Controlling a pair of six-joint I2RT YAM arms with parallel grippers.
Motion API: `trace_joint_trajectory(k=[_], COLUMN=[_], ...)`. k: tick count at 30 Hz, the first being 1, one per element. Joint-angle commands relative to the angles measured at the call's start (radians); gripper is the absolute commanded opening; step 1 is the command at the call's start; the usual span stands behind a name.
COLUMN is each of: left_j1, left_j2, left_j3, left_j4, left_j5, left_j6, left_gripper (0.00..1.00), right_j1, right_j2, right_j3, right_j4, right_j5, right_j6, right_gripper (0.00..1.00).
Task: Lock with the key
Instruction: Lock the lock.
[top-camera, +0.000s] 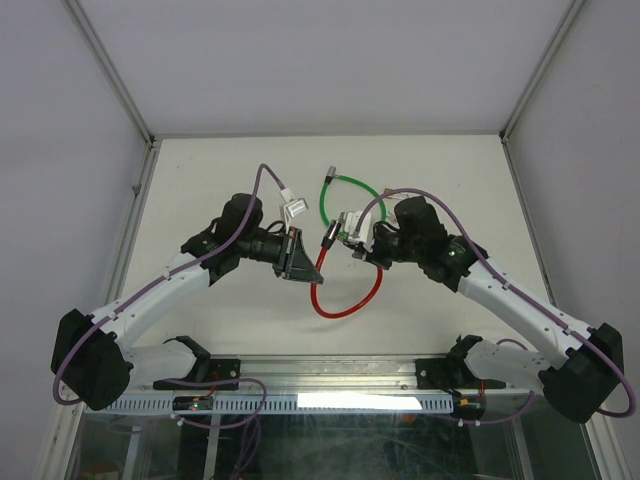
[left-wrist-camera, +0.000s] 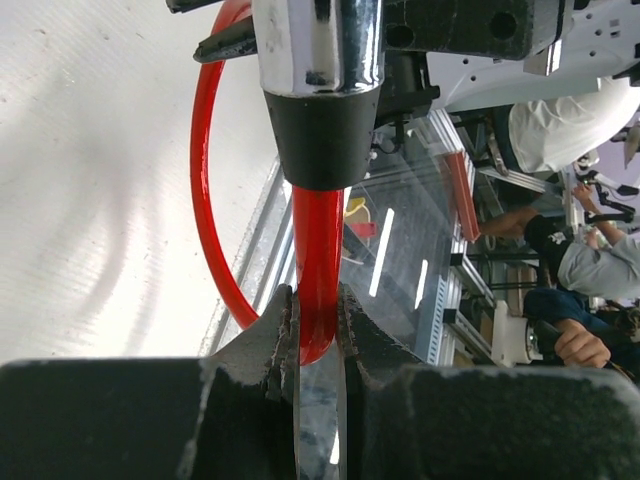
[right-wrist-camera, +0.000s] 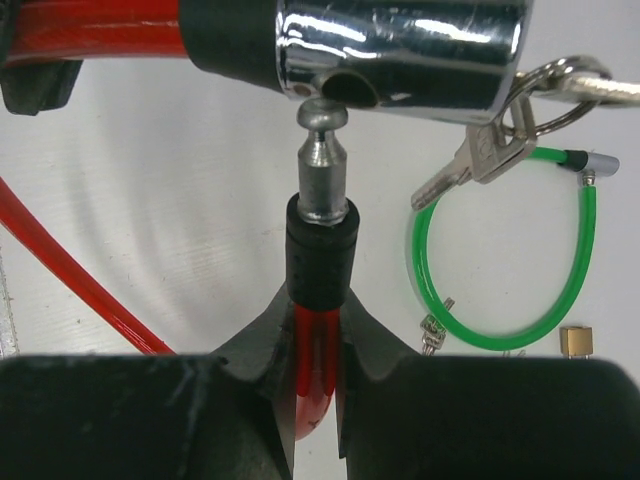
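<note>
Top view — left hand and right hand meet mid-frame above the desk, red cable looping below them. Left wrist — hand clamped tight on the cable, lock at top centre. Right wrist — hand pinches the cable end; pin at the lock's hole, keys upper right.

Robot lab: white-walled booth, alu rail, ppl seated beyond.
</note>
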Motion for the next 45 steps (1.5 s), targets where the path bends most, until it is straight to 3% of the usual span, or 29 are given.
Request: trace_joint_trajectory(k=[1, 17, 33, 45], left_j1=[-0.033, -0.103, -0.102, -0.11], left_j2=[-0.005, 0.003, 0.033, 0.047], left_j3=[0.08, 0.152, 0.178, 0.214], left_j4=[-0.078, -0.241, -0.245, -0.3], left_j5=[-0.006, -0.22, -0.171, -0.235], left_j6=[0.035, 0.158, 0.146, 0.179], left_gripper=[0.0, 0.0, 0.0, 0.0], right_j1=[0.002, 0.001, 0.001, 0.002], right_j2=[0.014, 0.059, 0.014, 0.084], right_j3=[0.055, 0.072, 0.044, 0.083], right_j4=[0.036, 0.017, 0.066, 0.003], right_j5=[0.057, 0.065, 0.037, 0.054], right_j6=[-0.013, 0.009, 0.021, 0.022], right_gripper=[0.0, 0.0, 0.0, 0.0])
